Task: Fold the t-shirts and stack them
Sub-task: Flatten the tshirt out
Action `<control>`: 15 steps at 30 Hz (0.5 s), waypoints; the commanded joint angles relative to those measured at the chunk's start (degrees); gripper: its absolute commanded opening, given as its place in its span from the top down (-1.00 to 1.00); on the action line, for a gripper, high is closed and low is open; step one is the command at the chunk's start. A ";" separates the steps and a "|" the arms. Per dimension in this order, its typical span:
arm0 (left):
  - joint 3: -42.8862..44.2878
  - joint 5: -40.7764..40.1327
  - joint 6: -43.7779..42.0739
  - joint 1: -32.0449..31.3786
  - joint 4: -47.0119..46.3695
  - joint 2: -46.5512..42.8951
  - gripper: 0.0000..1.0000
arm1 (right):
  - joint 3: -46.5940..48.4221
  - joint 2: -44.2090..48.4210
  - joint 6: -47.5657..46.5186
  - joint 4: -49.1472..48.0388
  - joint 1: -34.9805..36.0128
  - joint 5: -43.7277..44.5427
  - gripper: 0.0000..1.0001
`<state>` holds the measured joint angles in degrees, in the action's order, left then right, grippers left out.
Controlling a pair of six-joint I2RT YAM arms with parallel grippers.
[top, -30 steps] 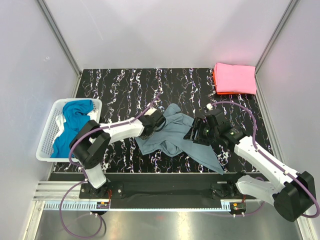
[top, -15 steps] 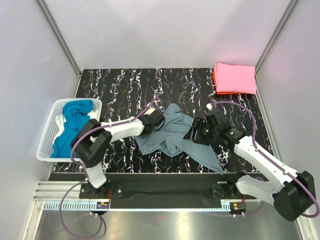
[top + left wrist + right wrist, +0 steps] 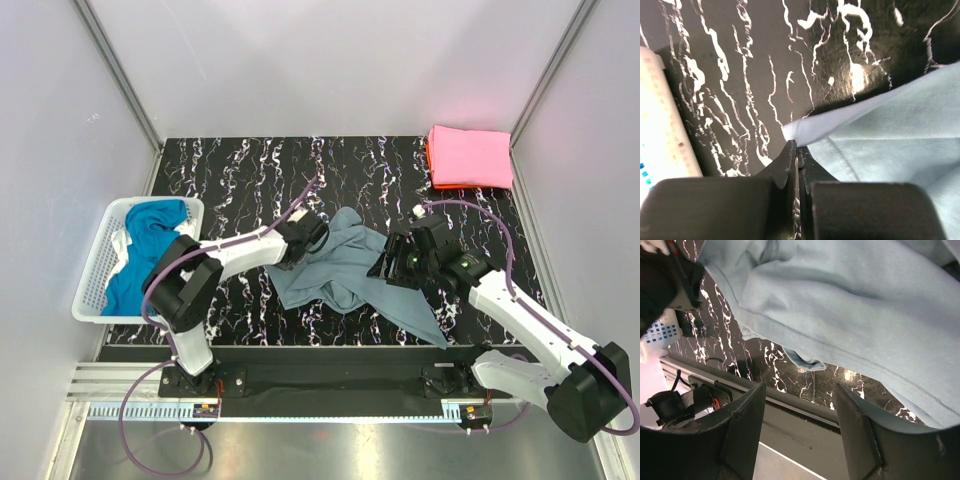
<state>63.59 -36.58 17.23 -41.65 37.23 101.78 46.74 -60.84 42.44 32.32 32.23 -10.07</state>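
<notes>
- Grey-blue t-shirt (image 3: pixel 345 270): crumpled and unfolded at mid-table on the black marbled table top (image 3: pixel 250 170), between my two arms.
- My left gripper (image 3: pixel 795 146) sits at the shirt's left edge. Its jaws are clenched together with a rolled fold of hem right at their tips, pinched there as far as the wrist view shows.
- My right gripper (image 3: pixel 800 390) hangs over the shirt's right part, jaws spread wide and nothing between them. Cloth fills the view beyond the fingers.
- Pink t-shirt (image 3: pixel 470 157): folded into a rectangle at the far right corner. It rests on an orange-red t-shirt (image 3: pixel 429 150), of which only a thin edge shows.
- White mesh basket (image 3: pixel 95 280): at the left edge of the table, holding bundled teal t-shirts (image 3: pixel 150 235), well apart from the grey-blue one.
</notes>
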 commanded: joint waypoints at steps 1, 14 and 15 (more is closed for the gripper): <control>7.32 1.76 1.83 0.16 5.80 -3.49 1.00 | 3.62 0.37 -1.03 2.22 0.47 0.22 -0.31; 25.34 4.93 4.39 5.52 22.35 -20.91 1.00 | -5.43 2.04 13.63 9.69 6.62 9.80 -0.20; 25.79 5.20 4.39 5.61 23.05 -22.57 1.00 | -5.69 2.04 14.16 10.04 6.71 11.37 -0.21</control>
<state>86.78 -32.08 20.91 -36.62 55.24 82.50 41.63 -60.64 51.29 40.03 38.00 -4.32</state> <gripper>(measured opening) 0.012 0.603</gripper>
